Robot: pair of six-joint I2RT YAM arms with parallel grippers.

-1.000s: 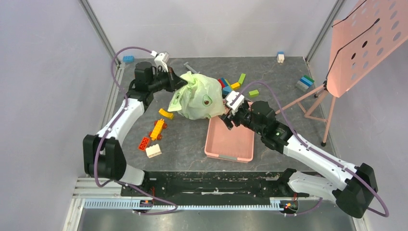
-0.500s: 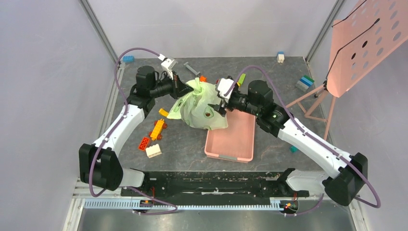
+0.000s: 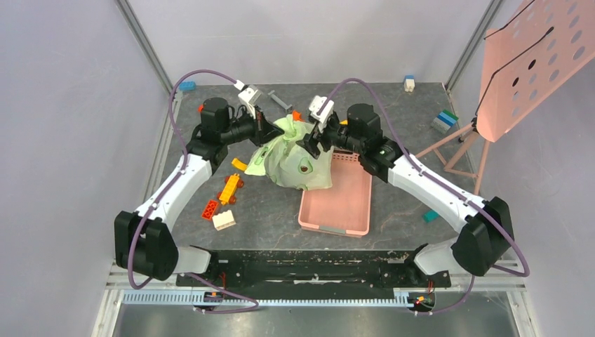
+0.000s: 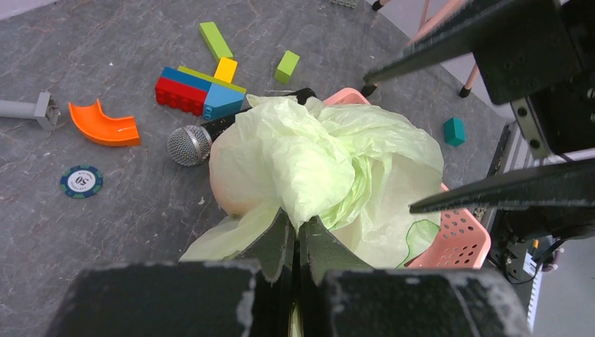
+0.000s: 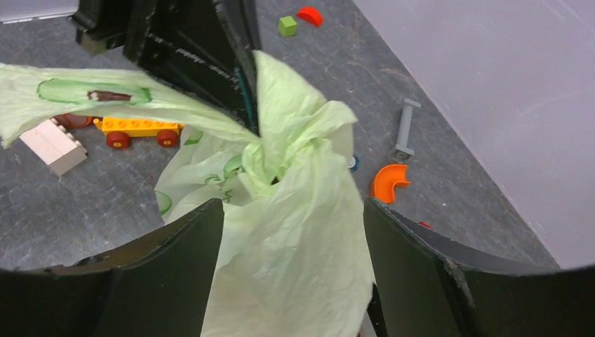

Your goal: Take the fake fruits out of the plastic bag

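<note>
Left jaws pinch the plastic bag (image 3: pixel 298 151), right jaws gape wide around its bunched top

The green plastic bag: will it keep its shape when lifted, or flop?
Probably flop: the plastic bag is thin and crumpled, bunching where the left gripper pinches it. Its rounded bulge suggests contents, so it may sag.

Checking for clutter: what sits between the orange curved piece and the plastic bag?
A microphone, mesh head beside the plastic bag; the left wrist view shows it.
</note>
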